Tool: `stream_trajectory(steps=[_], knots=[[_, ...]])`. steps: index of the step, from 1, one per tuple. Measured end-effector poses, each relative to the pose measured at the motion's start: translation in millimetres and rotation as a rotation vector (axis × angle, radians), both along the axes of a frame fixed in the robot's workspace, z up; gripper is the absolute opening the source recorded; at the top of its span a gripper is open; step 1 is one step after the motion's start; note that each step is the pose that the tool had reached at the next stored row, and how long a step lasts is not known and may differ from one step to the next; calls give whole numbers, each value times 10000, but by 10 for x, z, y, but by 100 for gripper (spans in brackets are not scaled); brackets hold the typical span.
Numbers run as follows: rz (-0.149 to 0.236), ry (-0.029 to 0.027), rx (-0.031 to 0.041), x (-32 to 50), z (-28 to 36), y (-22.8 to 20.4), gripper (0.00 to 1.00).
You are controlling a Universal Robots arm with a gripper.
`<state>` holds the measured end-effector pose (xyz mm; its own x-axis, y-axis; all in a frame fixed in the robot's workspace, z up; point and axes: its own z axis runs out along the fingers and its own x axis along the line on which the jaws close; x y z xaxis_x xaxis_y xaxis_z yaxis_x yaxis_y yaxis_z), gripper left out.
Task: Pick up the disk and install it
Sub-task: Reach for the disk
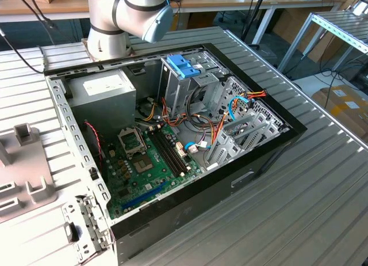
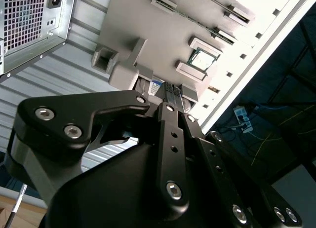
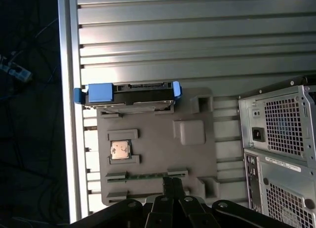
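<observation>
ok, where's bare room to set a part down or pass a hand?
Free: the ribbed metal table on the exterior view's right of the open black computer case; also its strip past the blue-railed grey disk, away from the grey fixture plate. Crowded: that plate, carrying disk, square chip and thin memory stick; the case's inside, packed with cables.

ribbed metal table [image 1: 322, 191] | open computer case [image 1: 190, 215] | grey fixture tray [image 3: 153, 150]
</observation>
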<state>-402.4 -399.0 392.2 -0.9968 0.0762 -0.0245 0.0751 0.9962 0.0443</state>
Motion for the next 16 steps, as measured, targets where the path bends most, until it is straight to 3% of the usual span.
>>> stream_trajectory(steps=[11, 16], knots=[[0, -2, 1, -76, -5, 1, 11], [1, 0, 0, -105, -14, 63, 11]])
